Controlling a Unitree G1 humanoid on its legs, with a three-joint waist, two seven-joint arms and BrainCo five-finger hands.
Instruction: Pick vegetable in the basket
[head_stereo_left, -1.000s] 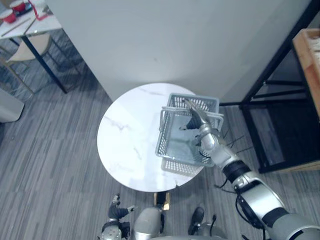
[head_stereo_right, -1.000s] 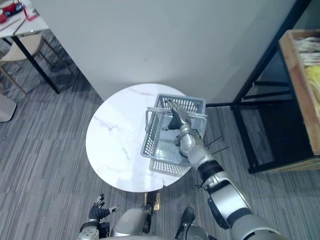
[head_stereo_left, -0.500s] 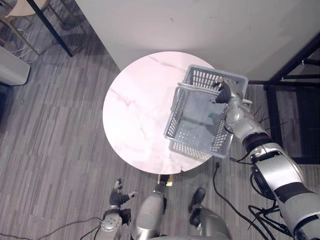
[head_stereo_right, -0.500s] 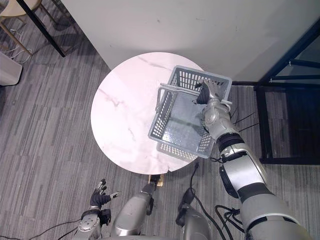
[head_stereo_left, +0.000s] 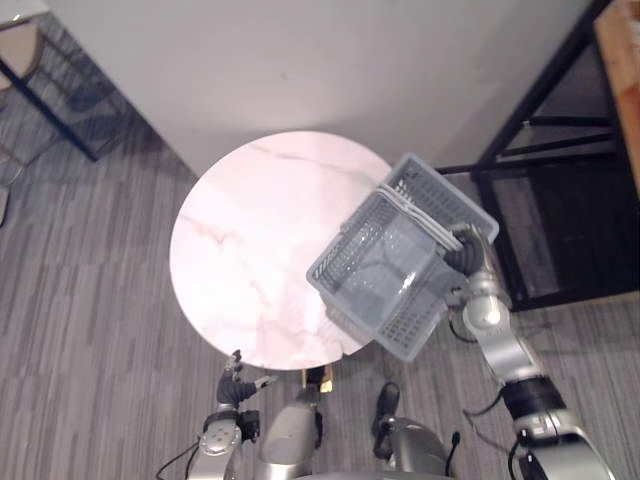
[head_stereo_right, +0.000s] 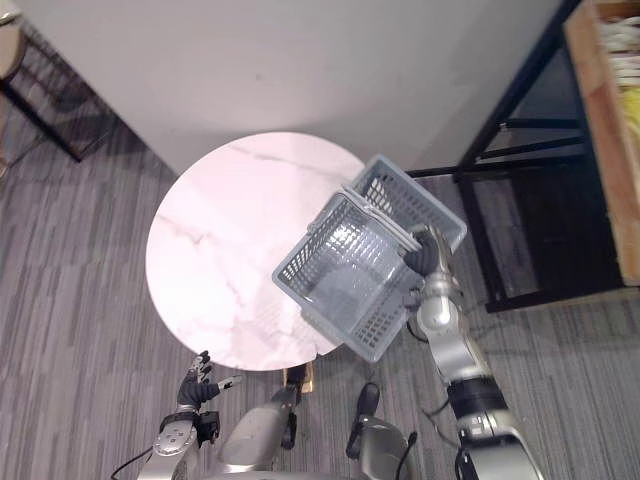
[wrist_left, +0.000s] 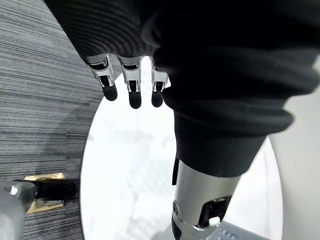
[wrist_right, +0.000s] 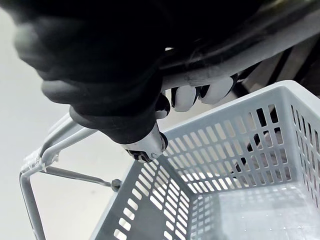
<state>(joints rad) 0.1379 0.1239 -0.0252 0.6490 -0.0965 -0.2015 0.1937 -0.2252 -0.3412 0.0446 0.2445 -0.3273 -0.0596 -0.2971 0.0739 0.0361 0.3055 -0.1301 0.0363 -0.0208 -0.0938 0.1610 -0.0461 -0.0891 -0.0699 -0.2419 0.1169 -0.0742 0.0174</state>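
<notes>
The right hand (head_stereo_left: 466, 259) has its fingers curled tight round the handle (wrist_right: 212, 74) of the grey basket (head_stereo_left: 398, 328), and the thumb closes under the same bar. The basket hangs just below and to the inner side of that hand, tilted, with its open top turned up toward the head camera and part of it over the edge of the round white table (head_stereo_left: 250, 240). A black rack (head_stereo_left: 540, 150) stands on the outer side of the right hand. The left hand (head_stereo_left: 236, 386) hangs low beside the table's near edge, well apart from the basket, with fingers (wrist_left: 130, 90) straight, loosely spread and holding nothing.
</notes>
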